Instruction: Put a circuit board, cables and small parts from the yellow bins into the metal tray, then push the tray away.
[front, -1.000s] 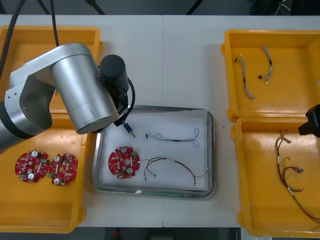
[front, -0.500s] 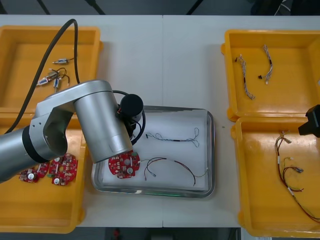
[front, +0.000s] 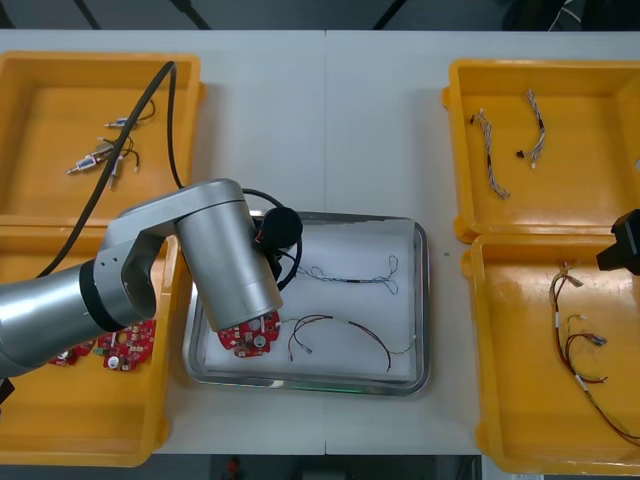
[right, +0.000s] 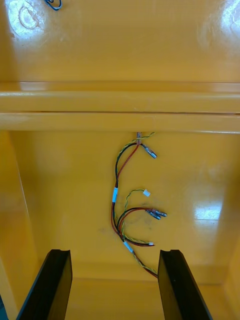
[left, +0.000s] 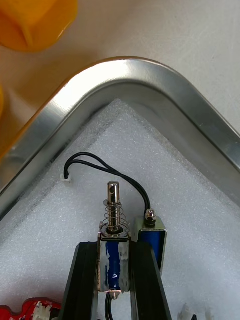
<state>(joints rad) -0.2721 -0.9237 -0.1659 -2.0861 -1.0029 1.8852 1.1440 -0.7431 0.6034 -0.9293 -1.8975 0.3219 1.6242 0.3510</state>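
In the far left corner of the metal tray (left: 150, 95), the left gripper (left: 114, 252) is clamped on a small metal part (left: 114, 220) with a blue body, a spring and a pin at its tip. The part sits between the two black fingers (left: 87, 280), over the tray's white lining. A second blue part (left: 152, 235) lies on the lining just beside it, against the outer side of one finger. A thin black wire (left: 95, 160) loops from its top toward the tray's corner.

From above, the left arm (front: 200, 260) reaches across the tray's left side and covers part of a round red circuit board (front: 250, 338) lying in the tray's near left corner. To the right of the arm, a blue and white cable (front: 350, 272) and a darker cable (front: 345, 330) also lie in the tray, apart from each other.

More small parts (front: 100, 155) lie in the far left bin (front: 40, 70).

The right gripper (right: 114, 252) hangs with its fingers spread apart over red and yellow cables (right: 127, 210) in the near right bin (right: 60, 175).
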